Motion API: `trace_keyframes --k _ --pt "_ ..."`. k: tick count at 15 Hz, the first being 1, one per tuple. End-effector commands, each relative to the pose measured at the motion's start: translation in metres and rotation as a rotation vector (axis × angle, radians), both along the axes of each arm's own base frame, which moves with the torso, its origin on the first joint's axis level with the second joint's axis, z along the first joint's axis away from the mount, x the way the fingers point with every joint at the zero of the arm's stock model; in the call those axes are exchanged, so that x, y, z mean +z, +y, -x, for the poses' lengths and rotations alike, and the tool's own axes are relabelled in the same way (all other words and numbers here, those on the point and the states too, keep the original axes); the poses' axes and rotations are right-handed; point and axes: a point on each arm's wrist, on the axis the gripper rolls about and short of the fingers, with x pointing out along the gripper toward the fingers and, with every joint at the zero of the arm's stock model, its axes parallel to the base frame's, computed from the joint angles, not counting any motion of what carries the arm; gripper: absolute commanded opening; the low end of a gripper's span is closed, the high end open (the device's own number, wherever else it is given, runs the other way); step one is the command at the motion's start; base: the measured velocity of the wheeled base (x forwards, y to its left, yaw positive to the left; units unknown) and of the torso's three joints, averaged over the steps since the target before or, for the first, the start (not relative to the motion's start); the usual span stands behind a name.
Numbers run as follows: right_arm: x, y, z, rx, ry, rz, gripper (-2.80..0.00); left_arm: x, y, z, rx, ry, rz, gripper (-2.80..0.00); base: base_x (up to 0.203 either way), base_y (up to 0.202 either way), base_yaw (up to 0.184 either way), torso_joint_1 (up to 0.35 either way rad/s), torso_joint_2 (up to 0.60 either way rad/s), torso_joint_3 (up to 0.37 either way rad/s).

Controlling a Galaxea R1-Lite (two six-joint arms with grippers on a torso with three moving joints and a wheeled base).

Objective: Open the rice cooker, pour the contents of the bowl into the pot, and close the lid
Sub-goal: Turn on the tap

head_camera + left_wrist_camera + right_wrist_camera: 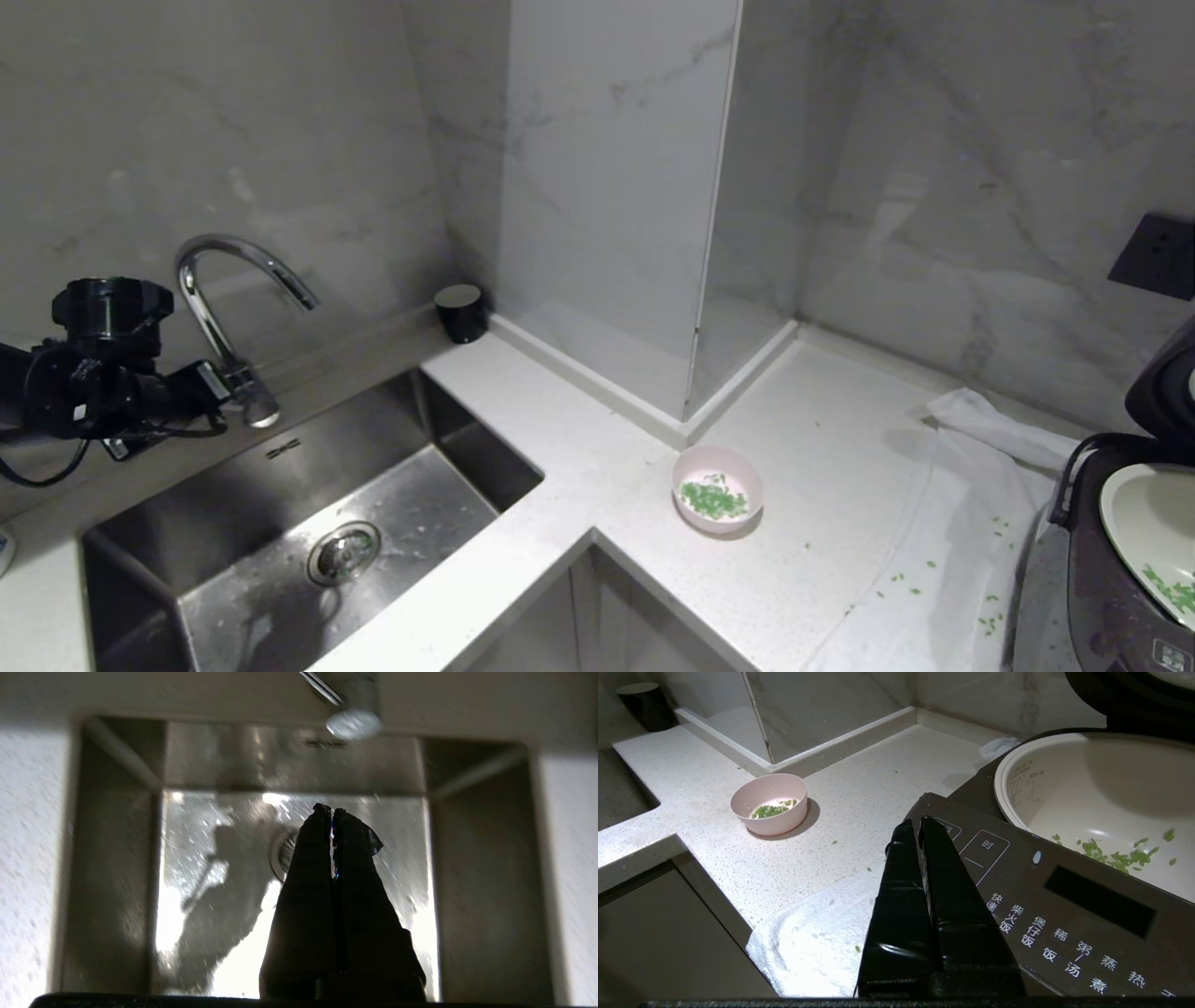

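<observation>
Head view: the small pale pink round bowl (717, 488) stands upright on the white speckled worktop (822, 551), near its inner corner, with a thin layer of chopped bright-green bits (714, 499) in it. At the right edge the large dark brown-grey rice cooker (1111, 569) stands open, its lid (1162, 383) raised and its round cream inner pot (1144, 523) already holding some green bits. More bits lie scattered on the white cloth (971, 523) under the cooker. The left arm is over the steel sink (308, 532), well apart from the bowl.

Left wrist view: the left gripper (332, 812) hangs above the sink's drain, jaws pressed together and empty.

Right wrist view: the right gripper (915, 823) sits beside the cooker's button panel, jaws closed on nothing.

The step in hand looks like fetching the bowl. The left jaws must open first, then pinch the near rim firmly, carry it level, and tip only once it is well over the pot's mouth, so no more bits spill.
</observation>
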Motion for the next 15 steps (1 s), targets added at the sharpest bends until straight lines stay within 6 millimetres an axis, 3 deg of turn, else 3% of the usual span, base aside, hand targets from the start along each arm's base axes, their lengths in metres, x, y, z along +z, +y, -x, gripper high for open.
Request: trace_keyframes --k 1,2,10,15 --pt "0.0 0.0 0.0 0.001 0.0 0.0 -2.8 -0.027 0.022 -0.021 0.034 0.053 -0.001 -2.8 0.0 0.0 0.0 0.0 0.0 0.0" --pt "0.0 0.0 0.0 0.0 0.0 0.0 -2.8 -0.03 0.026 -0.026 0.035 0.058 -0.007 0.0 0.0 0.0 0.0 0.0 0.0 0.0" --pt "0.0 0.0 0.0 -0.001 0.0 0.0 -2.8 -0.056 0.046 -0.081 0.048 0.017 -0.019 0.0 0.0 0.0 0.0 0.0 0.0 0.0" --pt "0.0 0.0 0.0 0.001 0.0 0.0 -2.8 -0.066 0.056 -0.099 0.083 0.0 -0.044 0.0 0.0 0.0 0.0 0.0 0.0 0.0"
